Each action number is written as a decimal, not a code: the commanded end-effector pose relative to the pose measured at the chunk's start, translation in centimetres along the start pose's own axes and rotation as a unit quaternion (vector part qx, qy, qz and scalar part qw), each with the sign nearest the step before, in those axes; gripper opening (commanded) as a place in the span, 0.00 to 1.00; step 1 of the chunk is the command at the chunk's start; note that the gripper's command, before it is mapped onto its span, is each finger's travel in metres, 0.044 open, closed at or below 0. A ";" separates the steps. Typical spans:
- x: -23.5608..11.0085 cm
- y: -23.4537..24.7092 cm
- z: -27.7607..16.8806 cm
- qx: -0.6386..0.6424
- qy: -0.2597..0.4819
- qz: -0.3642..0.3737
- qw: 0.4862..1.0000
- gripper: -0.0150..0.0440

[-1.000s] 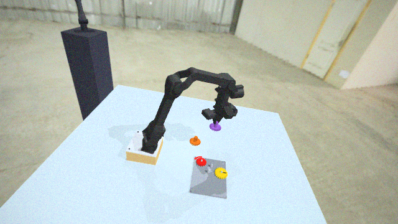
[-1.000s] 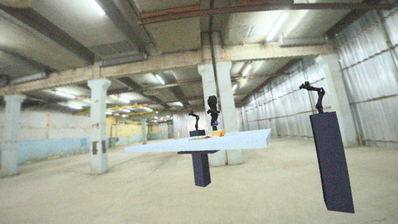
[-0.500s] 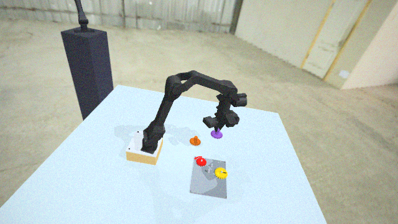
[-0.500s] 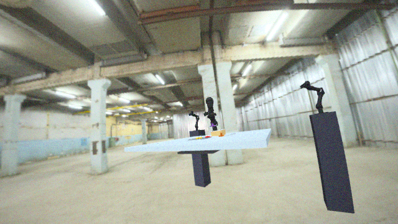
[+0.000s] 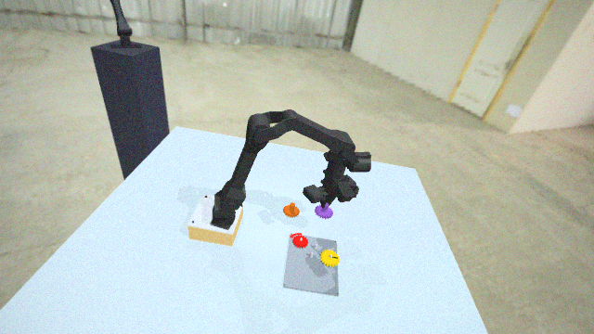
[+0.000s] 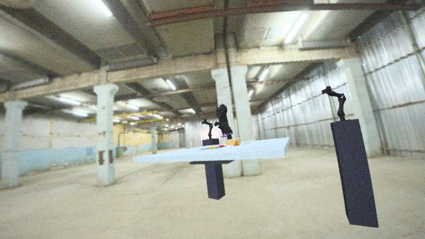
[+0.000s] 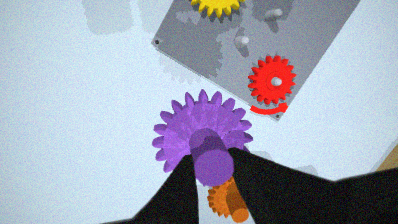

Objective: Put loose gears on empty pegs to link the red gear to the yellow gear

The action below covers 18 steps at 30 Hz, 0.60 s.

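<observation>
My gripper is shut on the handle of the purple gear and holds it above the table, short of the board. The orange gear stands on the table with its handle up. The grey board carries the red gear near one corner and the yellow gear with a black stripe. Two bare pegs, one nearer the red gear and another farther up, show between them.
The arm's base stands on a wooden block left of the board. The red arrow lies beside the red gear at the board's corner. Dark pedestals with other arms stand away from the table.
</observation>
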<state>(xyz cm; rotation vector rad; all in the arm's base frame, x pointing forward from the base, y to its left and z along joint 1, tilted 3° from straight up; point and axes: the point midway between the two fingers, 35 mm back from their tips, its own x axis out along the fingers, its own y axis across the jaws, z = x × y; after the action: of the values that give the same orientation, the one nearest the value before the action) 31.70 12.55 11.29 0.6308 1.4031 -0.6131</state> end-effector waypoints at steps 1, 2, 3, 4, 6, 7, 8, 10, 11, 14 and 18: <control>0.6 -0.6 0.7 -0.002 0.002 -0.002 1.000 0.25; 0.7 -0.8 0.9 -0.002 0.002 -0.002 1.000 0.25; 0.8 -0.9 1.1 -0.002 0.002 -0.002 1.000 0.25; 1.0 -1.1 1.3 -0.002 0.002 -0.002 1.000 0.25; 1.2 -1.4 1.7 -0.002 0.002 -0.002 1.000 0.25; 1.3 -1.5 1.9 -0.002 0.002 -0.002 1.000 0.25; 1.5 -1.7 2.1 -0.002 0.002 -0.002 1.000 0.25; 1.7 -2.0 2.5 -0.002 0.001 -0.002 1.000 0.25; 1.8 -2.1 2.6 -0.002 0.001 -0.003 1.000 0.25; 2.2 -2.6 3.2 -0.002 0.001 -0.003 1.000 0.25; 2.6 -3.3 3.9 -0.002 0.001 -0.003 1.000 0.25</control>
<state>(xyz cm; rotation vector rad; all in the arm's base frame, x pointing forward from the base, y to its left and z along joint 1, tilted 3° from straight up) 32.35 8.07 9.24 0.6275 1.4006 -0.6159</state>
